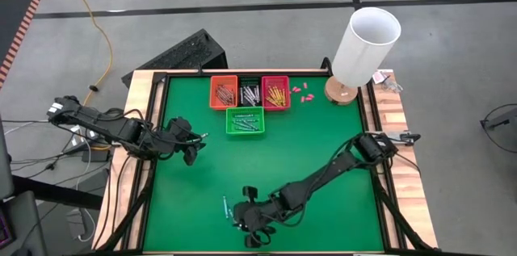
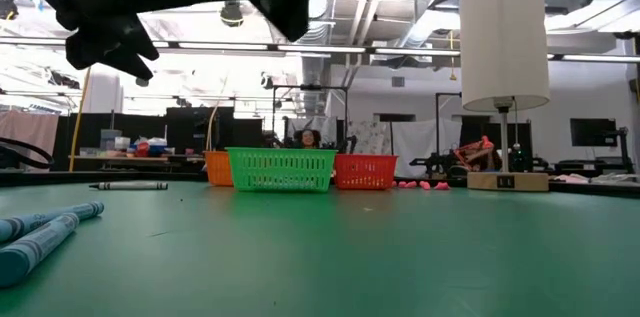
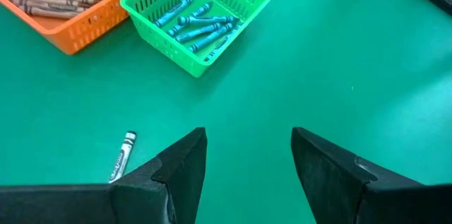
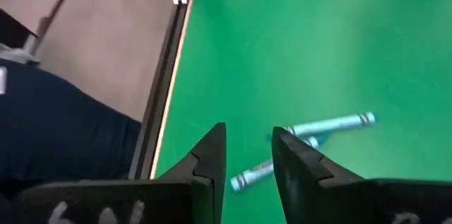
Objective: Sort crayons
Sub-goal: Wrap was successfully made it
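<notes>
— Where are the crayons found, and how are the grippers set?

— Two blue-teal crayons (image 4: 332,123) are seen loose on the green table (image 1: 323,151) near its front edge, left of centre, just ahead of the right gripper (image 4: 248,155), whose fingers are held narrowly apart with nothing between them. Sorted crayons are kept in the orange basket (image 1: 224,92), the red basket (image 1: 275,92), the green basket (image 1: 245,121) and one between the first two, near the rear edge. The left gripper (image 3: 248,155) is held wide apart and empty near the left edge, a grey-white crayon (image 3: 123,155) lying close by.

— How are the sticks judged to handle?

— They are judged light, stiff, brittle and prone to rolling; a grip across the middle of the paper wrap is favoured.

— What is left unclear?

— One crayon is partly hidden by a finger in the right wrist view.
</notes>
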